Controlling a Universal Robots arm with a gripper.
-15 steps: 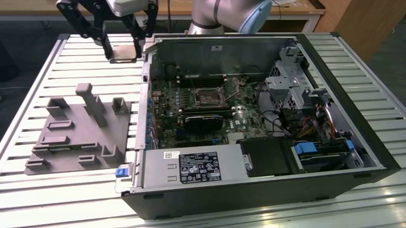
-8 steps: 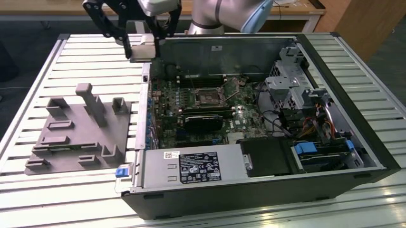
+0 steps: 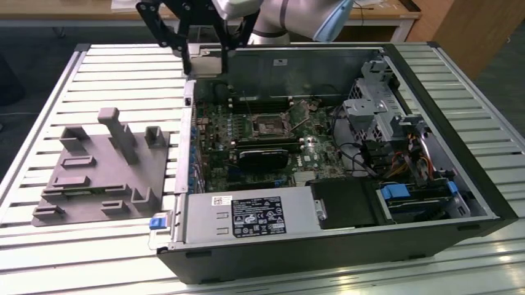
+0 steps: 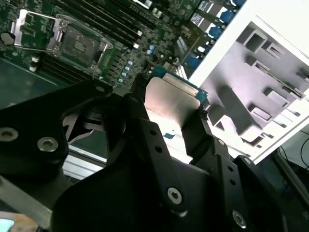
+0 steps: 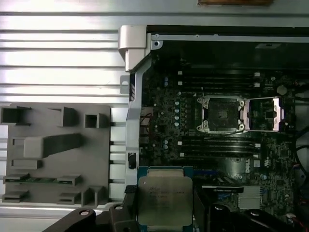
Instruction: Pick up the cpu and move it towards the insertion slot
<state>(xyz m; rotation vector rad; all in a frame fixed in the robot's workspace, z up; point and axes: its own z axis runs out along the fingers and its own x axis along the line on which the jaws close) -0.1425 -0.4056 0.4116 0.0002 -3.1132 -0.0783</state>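
We have cpu (image 5: 165, 199) pinched in tool (image 5: 164, 212), lifted clear. Carry step underway; insertion slot (image 5: 220, 113) well apart, needs level approach.

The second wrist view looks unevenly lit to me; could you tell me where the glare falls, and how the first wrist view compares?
In the second wrist view, glare whitens the cpu held in the gripper and the corner beyond the grey fixture; in the first wrist view, the cpu is evenly lit.
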